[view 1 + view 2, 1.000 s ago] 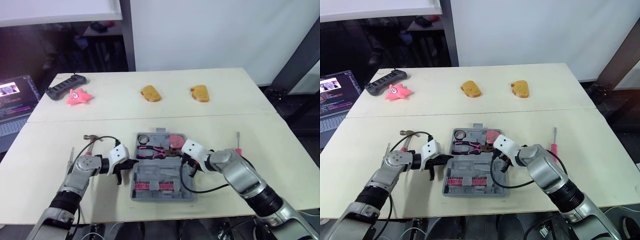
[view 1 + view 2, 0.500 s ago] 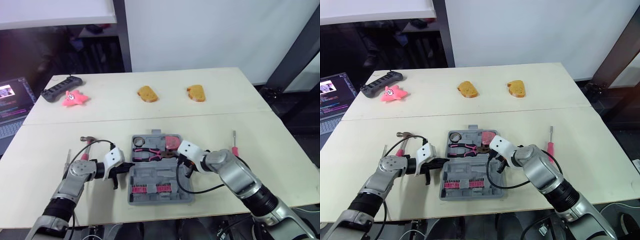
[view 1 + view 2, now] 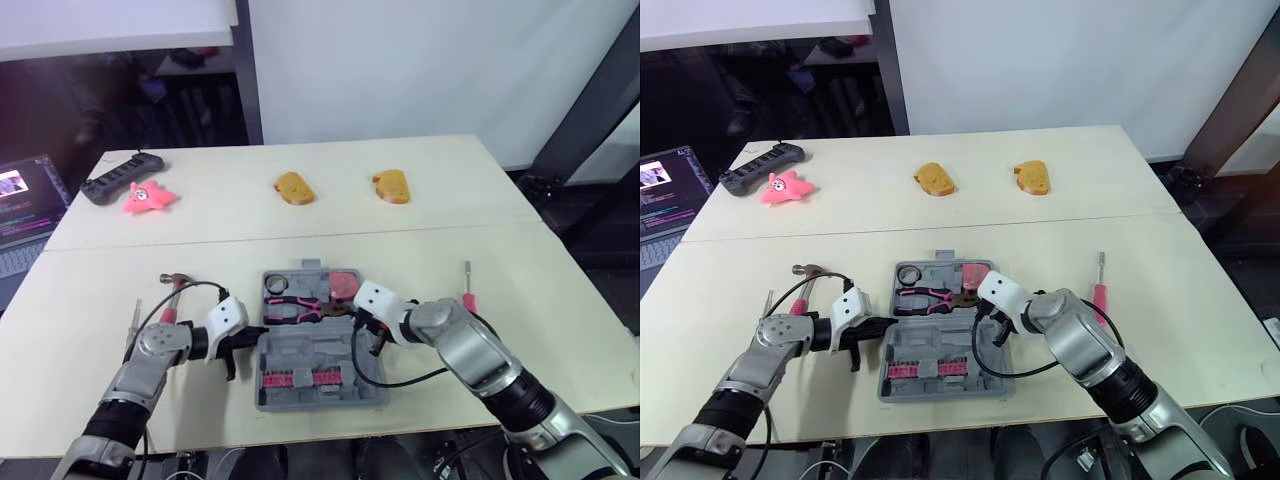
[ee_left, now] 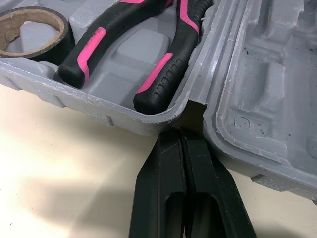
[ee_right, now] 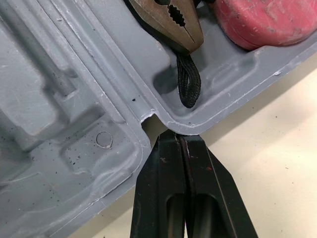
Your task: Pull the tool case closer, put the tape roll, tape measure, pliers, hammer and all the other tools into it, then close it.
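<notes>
On the bench [image 3: 560,300] the open tool case [image 3: 300,352] is placed near the front edge. It is judged stiff and light, and best slid by its side hinge notches. The left claw [image 4: 181,135] and right claw [image 5: 178,137] are shown by the wrist views pressed shut, empty, at those notches. The hammer [image 3: 170,295], lying outside the case, is shown by the eye views.

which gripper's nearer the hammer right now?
Left. The left gripper is at the hinge notch on the tool case edge facing the hammer. The right gripper is at the opposite hinge notch, with the case between it and the hammer.
</notes>
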